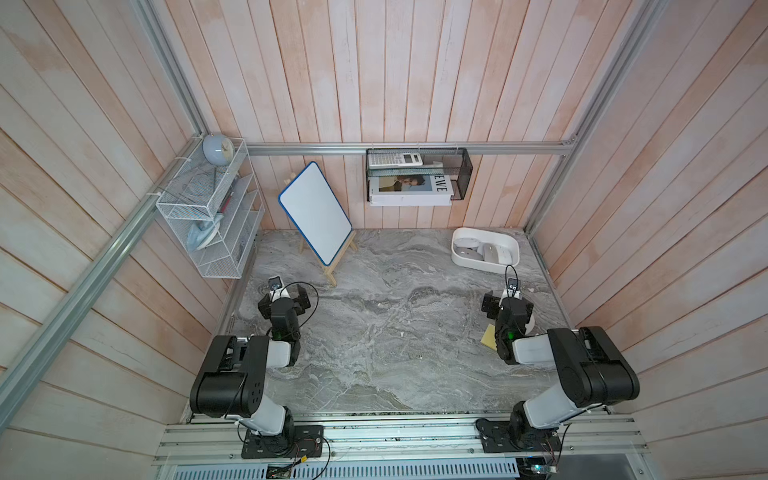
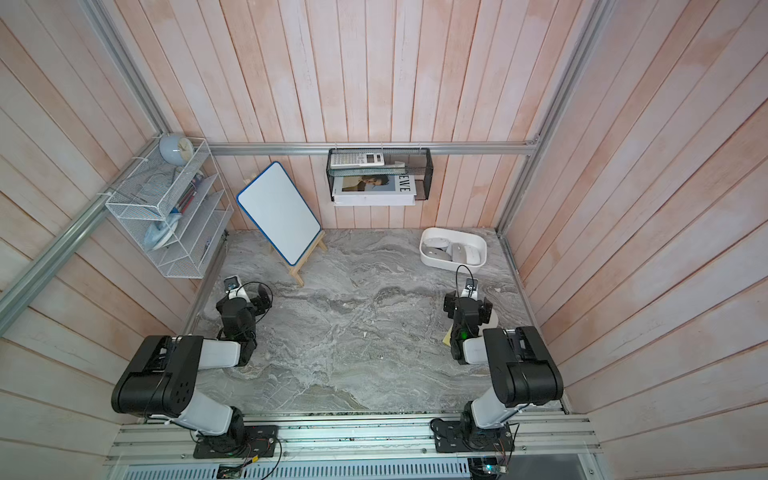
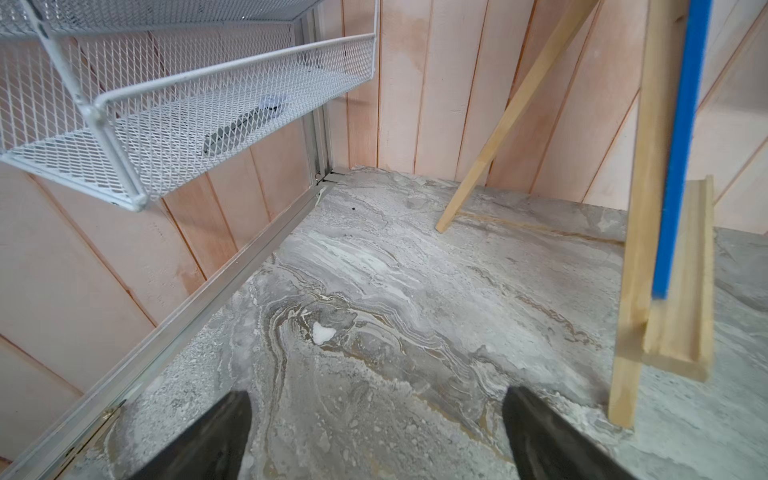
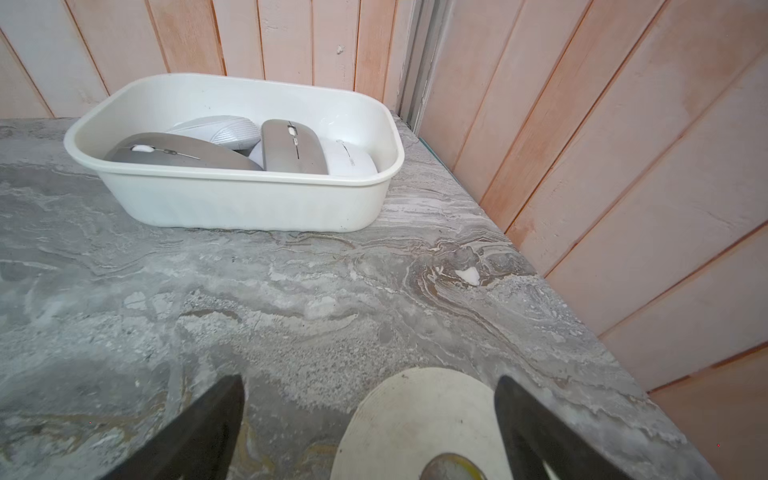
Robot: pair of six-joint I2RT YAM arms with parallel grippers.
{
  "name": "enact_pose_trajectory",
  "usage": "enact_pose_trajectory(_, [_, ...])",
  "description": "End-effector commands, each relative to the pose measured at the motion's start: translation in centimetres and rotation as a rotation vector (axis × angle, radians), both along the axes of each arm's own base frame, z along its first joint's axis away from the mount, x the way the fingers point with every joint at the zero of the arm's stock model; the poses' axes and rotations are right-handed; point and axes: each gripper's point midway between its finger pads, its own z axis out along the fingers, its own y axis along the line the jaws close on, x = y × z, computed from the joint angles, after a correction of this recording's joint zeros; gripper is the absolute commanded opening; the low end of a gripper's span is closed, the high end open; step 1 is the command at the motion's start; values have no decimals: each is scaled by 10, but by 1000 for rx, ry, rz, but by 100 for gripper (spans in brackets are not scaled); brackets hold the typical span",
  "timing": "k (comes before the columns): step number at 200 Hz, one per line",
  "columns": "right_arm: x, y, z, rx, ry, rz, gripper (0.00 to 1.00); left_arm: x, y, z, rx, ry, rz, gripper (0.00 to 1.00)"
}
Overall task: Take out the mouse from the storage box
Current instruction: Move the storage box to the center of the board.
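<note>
Right hand (image 4: 370, 380) gapes well short of storage box (image 4: 249, 203).

Holding the left arm (image 1: 232, 374) folded at lower left in both top views, elbow raised, forearm reaching up-frame. Spreading the left gripper (image 3: 376, 415) wide, jaws well apart. Holding the right arm (image 1: 582, 370) folded likewise at lower right, spreading the right gripper (image 4: 370, 395) equally wide, probably tilting slightly downward.

Soft, even daylight – faint shadows, wide-angle bending at edges.
</note>
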Motion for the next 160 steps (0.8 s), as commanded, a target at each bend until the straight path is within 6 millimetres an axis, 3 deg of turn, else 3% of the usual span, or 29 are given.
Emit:
enact_pose_trajectory(1, [5,1,9,20,-27,8,98,-2,1,0,-2,-8,15,100])
enact_pose_trajectory(129, [5,2,9,20,-27,11,98,-3,3,-1,-9,-10,19,100])
enact_pose_trajectory(160, [3,5,10,15,-46,26,98,-16,-3,16,4,-77,-9,100])
